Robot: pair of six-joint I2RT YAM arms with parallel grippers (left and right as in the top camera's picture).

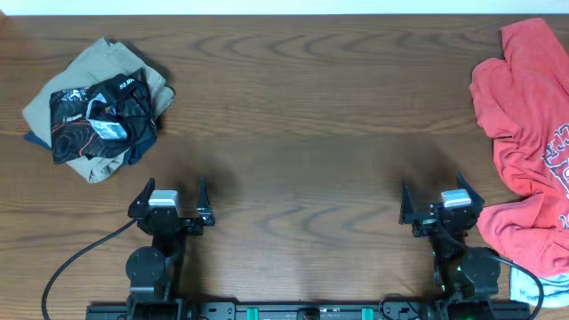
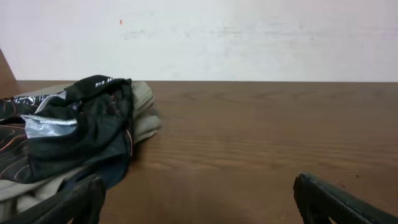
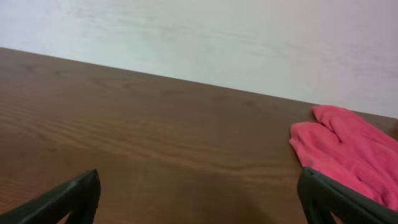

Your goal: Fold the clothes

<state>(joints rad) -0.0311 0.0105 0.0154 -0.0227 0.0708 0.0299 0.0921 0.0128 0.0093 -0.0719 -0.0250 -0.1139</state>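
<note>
The black jersey (image 1: 100, 118) with orange contour lines and white logos lies bundled on top of folded khaki trousers (image 1: 84, 67) at the far left of the table. It also shows at the left of the left wrist view (image 2: 74, 127). My left gripper (image 1: 172, 194) is open and empty, near the front edge, below and to the right of the jersey. Its fingers frame bare wood in the left wrist view (image 2: 199, 199). My right gripper (image 1: 433, 200) is open and empty at the front right, with bare wood between its fingers in the right wrist view (image 3: 199, 196).
A crumpled red T-shirt (image 1: 529, 124) with white lettering lies along the right edge of the table, close to my right gripper; it also shows in the right wrist view (image 3: 351, 149). A pale wall runs behind the far table edge.
</note>
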